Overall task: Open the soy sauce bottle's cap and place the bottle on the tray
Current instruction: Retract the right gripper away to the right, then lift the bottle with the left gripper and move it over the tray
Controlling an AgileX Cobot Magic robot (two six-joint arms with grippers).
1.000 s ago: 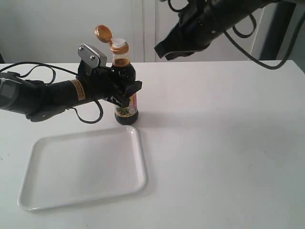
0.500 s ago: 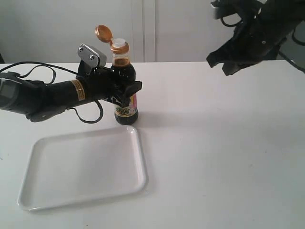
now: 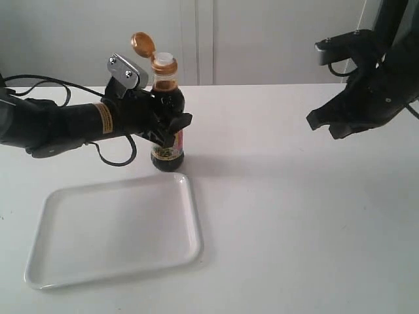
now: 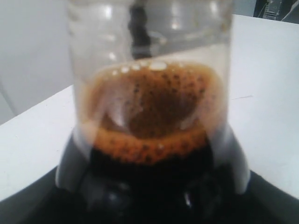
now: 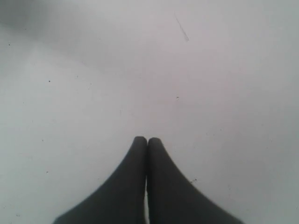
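Observation:
The soy sauce bottle (image 3: 168, 140) is upright, just beyond the far right corner of the white tray (image 3: 111, 229); whether its base touches the table I cannot tell. Its golden-orange cap (image 3: 141, 43) is flipped open, hanging back from the collar around the white spout (image 3: 163, 59). My left gripper (image 3: 171, 124) is shut on the bottle's body. In the left wrist view the bottle (image 4: 149, 121) fills the frame, foamy brown liquid inside. My right gripper (image 3: 325, 125) hovers over the table at the right, fingers together and holding nothing; the right wrist view shows it (image 5: 147, 139) shut above bare table.
A white table (image 3: 294, 216) runs under everything. Black cables (image 3: 114, 160) trail from the left arm, behind the tray. A pale wall stands behind the table's far edge.
My right arm has swung from beside the bottle to the right and down. The bottle is still in the same place in the left gripper.

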